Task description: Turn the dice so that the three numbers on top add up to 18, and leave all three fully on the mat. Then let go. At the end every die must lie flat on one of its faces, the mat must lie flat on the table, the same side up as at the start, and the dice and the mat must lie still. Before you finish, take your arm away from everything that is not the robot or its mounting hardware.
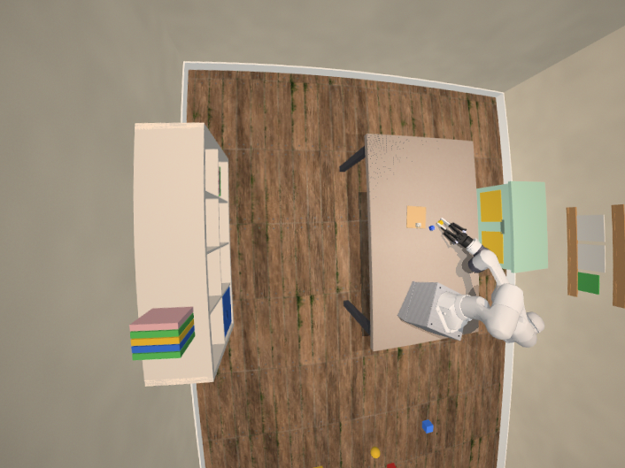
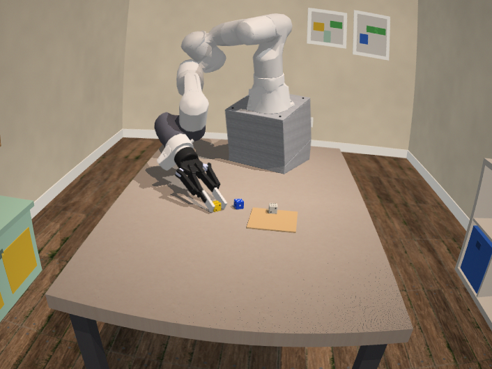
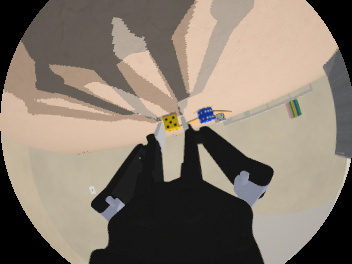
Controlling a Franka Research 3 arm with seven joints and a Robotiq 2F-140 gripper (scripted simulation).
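Observation:
The yellow die (image 1: 440, 222) (image 2: 217, 206) (image 3: 171, 122) is on the table, off the mat. Its face toward the wrist camera shows five pips. My tilted gripper (image 1: 442, 224) (image 2: 217, 208) (image 3: 172, 124) is partly open, with its white fingertips on either side of this die and not clamped on it. The blue die (image 1: 431, 227) (image 2: 238, 204) (image 3: 206, 115) sits on the table between the yellow die and the mat. The white die (image 1: 418, 225) (image 2: 272, 208) (image 3: 220, 117) stands near one edge of the orange mat (image 1: 415, 215) (image 2: 270, 222). I cannot surely read the top numbers.
The grey arm pedestal (image 1: 423, 309) (image 2: 255, 138) stands on the table (image 1: 401, 175) (image 2: 230, 278), behind the dice in the exterior view. A green cabinet (image 1: 528, 227) (image 2: 16, 237) is beyond the table's edge on the gripper's side.

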